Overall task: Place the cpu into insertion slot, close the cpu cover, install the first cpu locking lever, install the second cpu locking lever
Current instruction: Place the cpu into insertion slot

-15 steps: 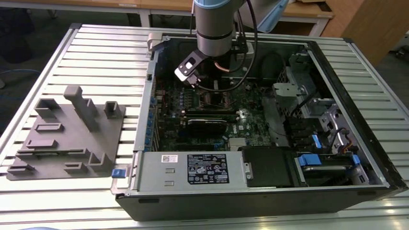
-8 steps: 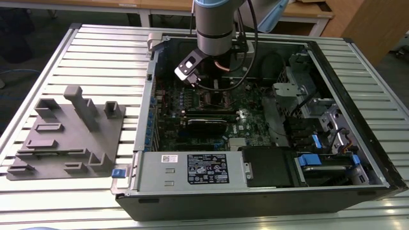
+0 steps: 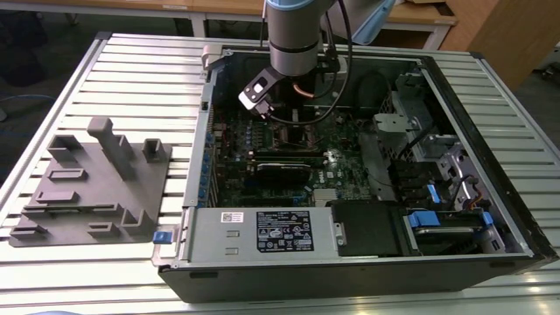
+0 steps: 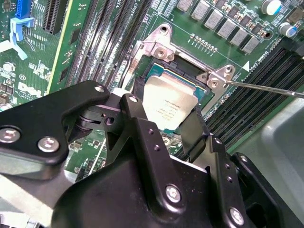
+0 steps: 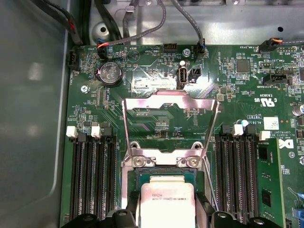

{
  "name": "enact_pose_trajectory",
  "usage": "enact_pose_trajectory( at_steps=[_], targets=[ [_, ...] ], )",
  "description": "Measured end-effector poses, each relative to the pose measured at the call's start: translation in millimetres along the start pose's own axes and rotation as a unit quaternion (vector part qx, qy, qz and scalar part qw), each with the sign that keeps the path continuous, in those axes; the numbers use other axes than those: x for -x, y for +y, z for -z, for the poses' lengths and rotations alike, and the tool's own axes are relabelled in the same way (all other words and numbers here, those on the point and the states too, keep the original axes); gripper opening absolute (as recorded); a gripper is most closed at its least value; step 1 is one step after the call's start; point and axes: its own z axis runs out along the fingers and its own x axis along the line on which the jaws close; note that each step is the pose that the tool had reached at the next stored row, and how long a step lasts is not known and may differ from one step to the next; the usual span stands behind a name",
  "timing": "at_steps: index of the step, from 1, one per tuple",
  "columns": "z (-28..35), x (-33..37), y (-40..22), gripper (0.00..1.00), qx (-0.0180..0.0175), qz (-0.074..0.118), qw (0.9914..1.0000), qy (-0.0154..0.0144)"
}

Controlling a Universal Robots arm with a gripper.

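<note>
Second wrist view: the cpu [image 4: 170, 97], a small flat square chip with a dull silver-grey metal top, is pinched between the two black fingers [image 4: 142, 133] of the robot's hand [image 4: 164, 114]. The fingers are closed to the chip's width and press on opposite edges. The chip lies directly over the insertion slot [image 4: 184, 62], a small square socket with a dark centre and a silvery metal rim, and its sides look roughly square to that rim. Whether it is fully seated or just above the contacts cannot be told. Beside the socket's corner a thin bare-steel locking lever [image 4: 266, 89] points away, unlatched. In the first wrist view the cpu cover [image 5: 171, 100], a thin square silvery frame with a large window, is swung back on its hinge and stands open, with the green circuit board [image 5: 228, 80] visible through it. Long black memory slots [image 5: 90, 175] flank the socket on both sides. In the exterior view the grey robot arm [image 3: 296, 33] reaches down into an open black computer case [image 3: 350, 282] on a ribbed metal desk [image 3: 131, 65]. A grey moulded fixture [image 3: 96, 177] lies on the exterior view's left. By my reading the first step, placing the chip, is in hand. Finishing it calls for the chip to settle flat and corner-true in the socket.
</note>
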Motion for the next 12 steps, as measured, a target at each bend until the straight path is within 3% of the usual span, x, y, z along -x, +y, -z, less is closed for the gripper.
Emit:
enact_pose_trajectory(
  at_steps=[12],
  targets=[
    [-0.3, -0.1, 0.8, 0.54, 0.0, -0.002, 1.0, -0.0003]
  ],
)
